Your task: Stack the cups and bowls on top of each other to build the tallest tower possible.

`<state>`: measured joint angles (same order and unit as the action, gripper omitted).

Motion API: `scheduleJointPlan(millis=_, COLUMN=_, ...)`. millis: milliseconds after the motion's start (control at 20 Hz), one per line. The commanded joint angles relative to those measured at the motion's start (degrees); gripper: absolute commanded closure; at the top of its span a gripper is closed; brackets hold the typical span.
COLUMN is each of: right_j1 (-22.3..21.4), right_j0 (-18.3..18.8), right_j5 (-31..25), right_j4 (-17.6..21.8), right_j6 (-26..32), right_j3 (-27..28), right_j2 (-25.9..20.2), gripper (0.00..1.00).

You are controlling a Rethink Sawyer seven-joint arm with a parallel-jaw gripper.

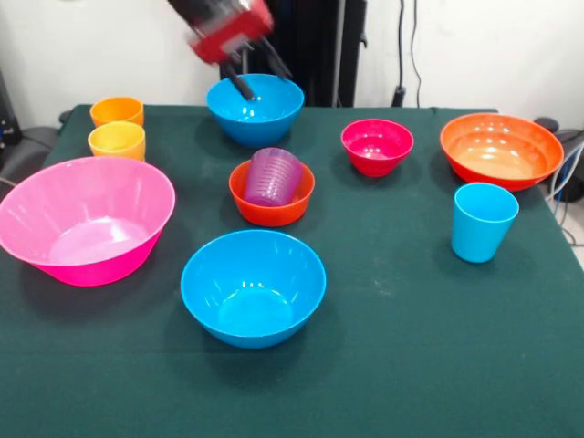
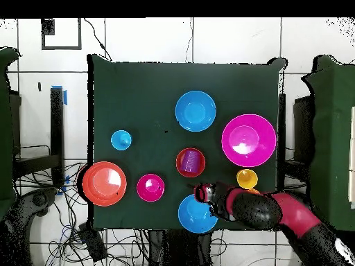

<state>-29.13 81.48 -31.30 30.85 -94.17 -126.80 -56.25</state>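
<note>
My gripper [image 1: 265, 85] is open, its dark fingertips [image 1: 245, 89] in the air above the far blue bowl [image 1: 255, 114]. In the overhead view the gripper [image 2: 205, 193] is over that bowl's [image 2: 194, 216] rim. The purple cup [image 1: 272, 175] sits inside the small orange bowl [image 1: 271, 208]. The orange cup [image 1: 117, 110] and yellow cup [image 1: 117, 140] stand at the left, behind the big pink bowl [image 1: 84, 219]. A second blue bowl [image 1: 253, 286] is at the front. The magenta-red bowl [image 1: 377, 146], wide orange bowl [image 1: 501, 151] and light blue cup [image 1: 483, 221] are at the right. Nothing else is stacked.
The green table [image 1: 392, 365] has bare cloth along its front edge and front right. Cables and dark equipment stand beyond the table's sides and behind the far edge.
</note>
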Motion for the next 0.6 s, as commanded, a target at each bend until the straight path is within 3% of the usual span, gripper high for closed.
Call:
scheduleJointPlan(millis=50, right_j1=-12.4, right_j0=12.4, right_j5=2.9, right_j4=-5.5, right_j6=-2.7, right_j3=-15.5, right_j2=-8.0, gripper=0.0)
scheduleJointPlan(millis=250, right_j1=-13.2, right_j0=21.6, right_j5=3.0, right_j4=-6.3, right_j6=-0.4, right_j3=-22.2, right_j2=-9.7, gripper=0.0)
scheduleJointPlan(millis=350, right_j1=-14.5, right_j0=24.9, right_j5=6.5, right_j4=-5.2, right_j6=-1.0, right_j3=-25.8, right_j2=-10.6, gripper=0.0)
scheduleJointPlan(millis=450, right_j1=-15.1, right_j0=26.2, right_j5=9.8, right_j4=-3.4, right_j6=-2.0, right_j3=-28.1, right_j2=-10.5, gripper=0.0)
scheduleJointPlan(millis=600, right_j1=-14.3, right_j0=26.9, right_j5=16.0, right_j4=2.1, right_j6=-4.3, right_j3=-30.9, right_j2=-6.0, gripper=0.0)
